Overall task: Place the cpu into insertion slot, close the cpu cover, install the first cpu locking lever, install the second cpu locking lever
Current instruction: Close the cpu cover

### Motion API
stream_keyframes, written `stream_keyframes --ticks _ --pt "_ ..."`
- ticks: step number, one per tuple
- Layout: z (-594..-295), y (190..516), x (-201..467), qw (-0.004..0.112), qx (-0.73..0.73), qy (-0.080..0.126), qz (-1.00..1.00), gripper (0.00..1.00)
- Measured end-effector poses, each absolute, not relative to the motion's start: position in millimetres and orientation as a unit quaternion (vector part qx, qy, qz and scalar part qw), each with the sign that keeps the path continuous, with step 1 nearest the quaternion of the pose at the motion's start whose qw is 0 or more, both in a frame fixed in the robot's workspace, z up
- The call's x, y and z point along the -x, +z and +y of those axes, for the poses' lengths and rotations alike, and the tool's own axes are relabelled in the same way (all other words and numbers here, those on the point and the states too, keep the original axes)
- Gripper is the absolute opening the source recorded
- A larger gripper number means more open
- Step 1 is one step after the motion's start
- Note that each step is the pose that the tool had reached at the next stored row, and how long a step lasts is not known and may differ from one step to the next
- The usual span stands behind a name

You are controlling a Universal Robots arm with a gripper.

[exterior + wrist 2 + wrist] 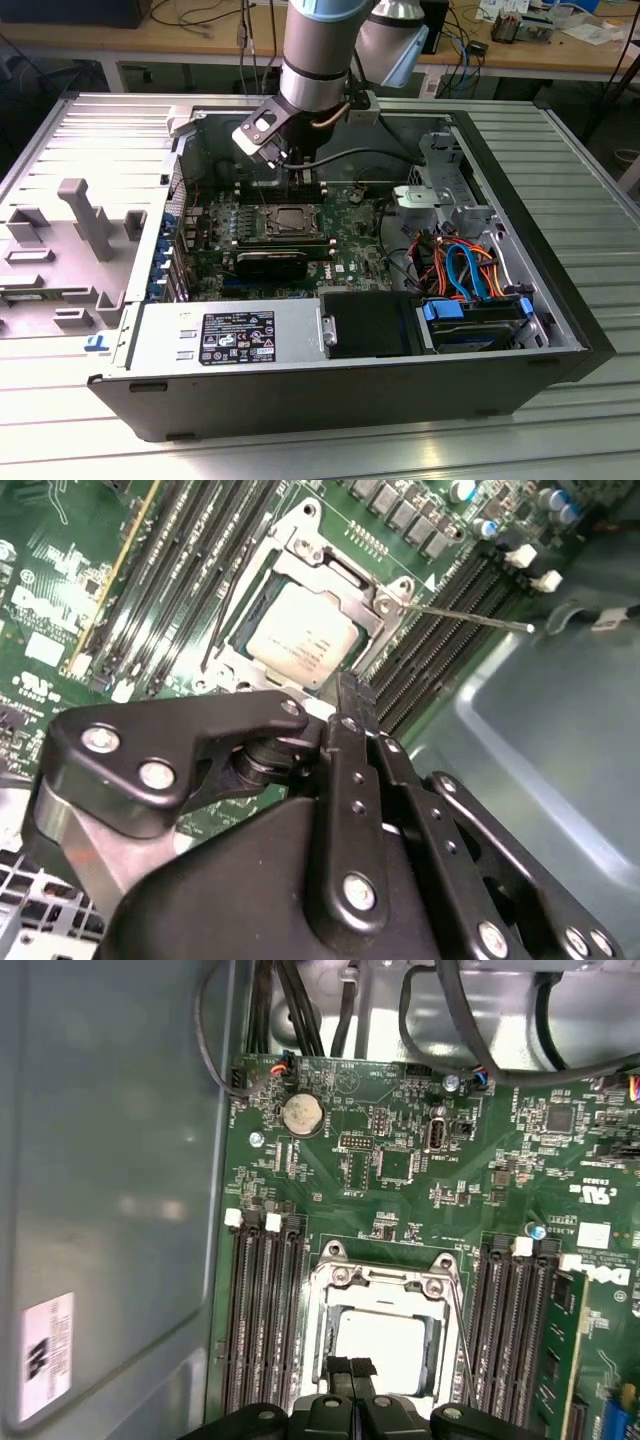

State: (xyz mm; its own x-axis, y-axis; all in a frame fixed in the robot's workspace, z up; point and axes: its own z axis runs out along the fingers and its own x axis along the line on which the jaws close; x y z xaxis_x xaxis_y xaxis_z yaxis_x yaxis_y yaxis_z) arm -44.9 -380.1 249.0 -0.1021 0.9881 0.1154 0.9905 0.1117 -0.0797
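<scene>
The cpu [298, 640] lies flat in the insertion slot [291, 222] on the green board, silver top up. The cpu cover [330, 565] lies flat around it as a metal frame. The same cpu [385, 1345] and cover [385, 1278] appear in the first wrist view. One thin locking lever [470, 615] sticks out from the socket's corner over the memory slots. A second lever [214, 620] runs along the opposite side. My gripper [345, 688] hangs just over the socket's edge, shut with nothing between its black fingers [340, 1367]. In the exterior view the gripper [302, 180] is above the socket.
Long black memory slots [265, 1310] flank the socket on both sides. The grey case wall [110, 1160] rises close beside the board. A power supply box [230, 335], a drive with blue brackets [470, 320] and coloured cables [450, 265] sit inside the case.
</scene>
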Motion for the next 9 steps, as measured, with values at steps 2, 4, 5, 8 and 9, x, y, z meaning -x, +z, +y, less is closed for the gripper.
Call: stream_keyframes --ticks 2,4,5,8,9 --pt "-380.1 250.6 44.8 0.070 0.666 -0.009 -0.742 0.11" --pt "-380.0 250.8 44.8 0.070 0.666 -0.009 -0.742 0.11" --pt "-380.0 250.9 44.8 0.070 0.666 -0.009 -0.742 0.11" --pt "-380.0 251.1 44.8 0.070 0.666 -0.009 -0.742 0.11" --pt "-380.0 251.1 44.8 0.070 0.666 -0.009 -0.742 0.11"
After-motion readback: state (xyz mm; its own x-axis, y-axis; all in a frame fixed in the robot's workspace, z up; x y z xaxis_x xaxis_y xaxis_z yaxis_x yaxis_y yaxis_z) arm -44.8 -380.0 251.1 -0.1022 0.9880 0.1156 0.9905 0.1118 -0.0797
